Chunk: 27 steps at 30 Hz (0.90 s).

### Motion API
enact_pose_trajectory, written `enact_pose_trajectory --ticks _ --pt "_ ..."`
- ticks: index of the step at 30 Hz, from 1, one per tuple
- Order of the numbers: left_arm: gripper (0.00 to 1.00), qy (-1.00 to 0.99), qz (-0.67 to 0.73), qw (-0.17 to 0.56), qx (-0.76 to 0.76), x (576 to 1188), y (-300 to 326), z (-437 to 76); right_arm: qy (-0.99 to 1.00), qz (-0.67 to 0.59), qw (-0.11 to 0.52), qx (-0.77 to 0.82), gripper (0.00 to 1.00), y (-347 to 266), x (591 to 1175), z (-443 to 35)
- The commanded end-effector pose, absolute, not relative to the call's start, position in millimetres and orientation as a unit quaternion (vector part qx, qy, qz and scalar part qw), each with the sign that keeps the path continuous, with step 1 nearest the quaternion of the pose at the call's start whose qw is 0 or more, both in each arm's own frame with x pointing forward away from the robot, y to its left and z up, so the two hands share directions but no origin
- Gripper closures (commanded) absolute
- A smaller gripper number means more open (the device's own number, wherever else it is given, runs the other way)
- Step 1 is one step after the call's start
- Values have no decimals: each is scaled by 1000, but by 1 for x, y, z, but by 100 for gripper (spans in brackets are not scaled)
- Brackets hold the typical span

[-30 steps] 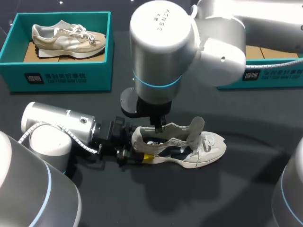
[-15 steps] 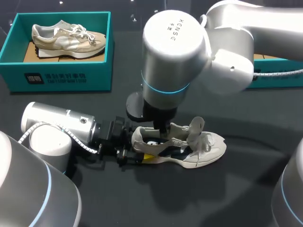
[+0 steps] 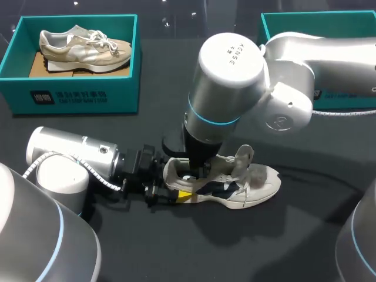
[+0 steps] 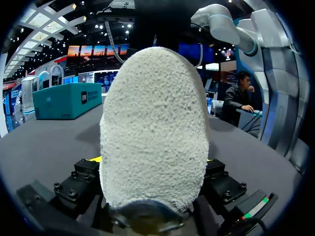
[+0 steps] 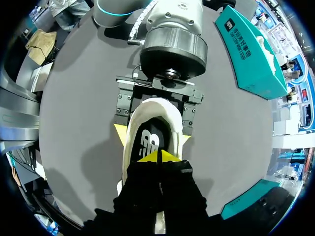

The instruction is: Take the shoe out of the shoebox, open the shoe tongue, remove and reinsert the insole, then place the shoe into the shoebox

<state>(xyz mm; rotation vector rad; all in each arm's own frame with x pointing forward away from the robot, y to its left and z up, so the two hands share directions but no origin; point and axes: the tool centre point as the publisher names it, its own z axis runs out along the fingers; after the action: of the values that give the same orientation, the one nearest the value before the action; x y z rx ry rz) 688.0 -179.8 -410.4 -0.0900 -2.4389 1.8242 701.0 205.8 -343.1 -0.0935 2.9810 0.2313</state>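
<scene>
- Shoe [image 3: 249,187] is out of the box; it stands on its sole on the table [image 3: 176,247], in front of me, toe toward my right; tongue [image 3: 243,157] is lifted and stands upright
- Left gripper [image 3: 167,183] is clamped on the heel, one yellow tip on each side of it; in the left wrist view the heel fills the space between the fingers
- Right gripper [image 5: 160,156] is over the shoe mouth, tips pressed together and pointing down into the opening; I cannot tell whether they have pinched anything
- Insole [image 5: 150,140] is dark and lies flat inside the shoe, showing just ahead of the right tips; not yet out
- Step in hand, as I judge it: removing the insole; taking the shoe out and opening the tongue look done
- Next move calls for: a grip on the heel end of the insole, likely with one tip under its edge; then a pull up and back out of the collar while the left holds the heel steady; the raised tongue and loose laces sit near the exit path, so they may snag
- Remaining after that: reinsert the insole flat, then box the shoe
- Left box [image 3: 76,88] already holds another shoe [image 3: 82,46]; right box [image 3: 305,20] is mostly hidden by my right arm, contents not visible; probably the return spot
</scene>
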Motion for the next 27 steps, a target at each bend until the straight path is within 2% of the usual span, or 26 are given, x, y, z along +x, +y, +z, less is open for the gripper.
enact_pose_trajectory --ticks 1,10,22,23,24,26,27 --pt "100 -800 597 47 -30 685 -181 -414 993 82 75 -34 100 204 700 -351" --pt "100 -800 597 47 -30 685 -181 -414 993 96 71 -27 100 185 701 -375" --pt "100 -800 597 47 -30 685 -181 -414 994 87 66 -9 100 169 704 -381" --pt "100 -800 597 47 -30 685 -181 -414 994 86 64 -8 98 169 705 -382" --pt "100 -800 597 47 -30 685 -181 -414 994 87 63 -7 88 168 706 -383" --pt "100 -800 597 47 -30 685 -181 -414 994 88 60 -4 82 167 707 -384" --pt "100 -800 597 47 -30 685 -181 -414 994 87 58 -2 75 166 708 -385"
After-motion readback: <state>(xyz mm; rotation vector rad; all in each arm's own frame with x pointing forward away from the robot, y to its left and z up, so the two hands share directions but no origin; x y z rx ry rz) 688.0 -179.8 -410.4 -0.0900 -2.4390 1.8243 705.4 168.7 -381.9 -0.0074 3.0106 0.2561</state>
